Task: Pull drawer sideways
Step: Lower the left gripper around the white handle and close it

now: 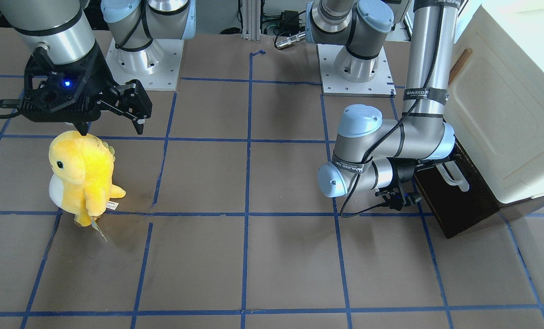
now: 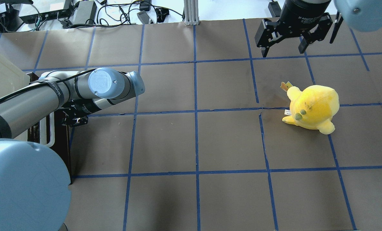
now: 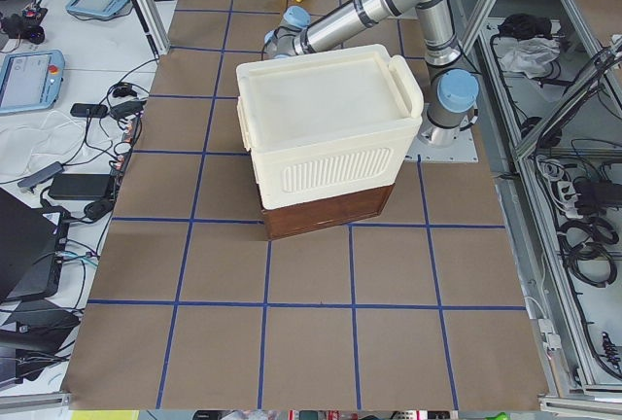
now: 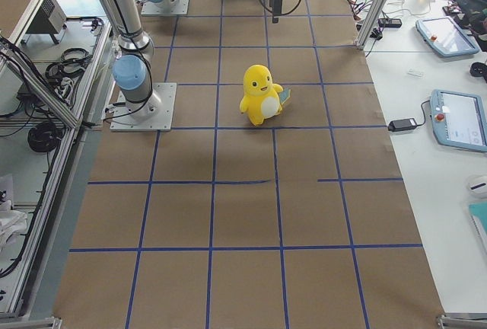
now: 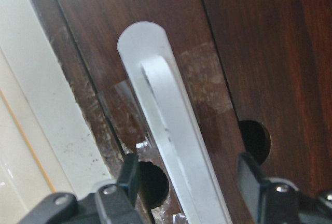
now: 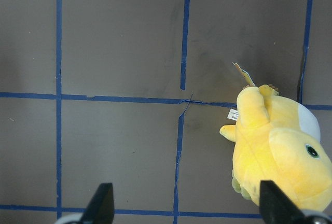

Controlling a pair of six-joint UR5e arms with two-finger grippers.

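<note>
The drawer's dark brown wooden front (image 1: 464, 205) sits under the cream cabinet (image 1: 505, 114) at the table's end on my left. Its long white bar handle (image 5: 171, 125) fills the left wrist view and also shows in the front view (image 1: 455, 176). My left gripper (image 5: 189, 182) is open, with one finger (image 5: 129, 175) on each side of the handle and a small gap to it. My right gripper (image 1: 137, 116) is open and empty, hanging above the table far from the drawer. The drawer's inside is hidden.
A yellow plush toy (image 1: 82, 176) stands on the brown, blue-taped table just below my right gripper; it also shows in the right wrist view (image 6: 280, 151). The cabinet door carries a small wooden handle (image 1: 459, 64). The arm bases (image 1: 144, 55) stand at the table's back edge.
</note>
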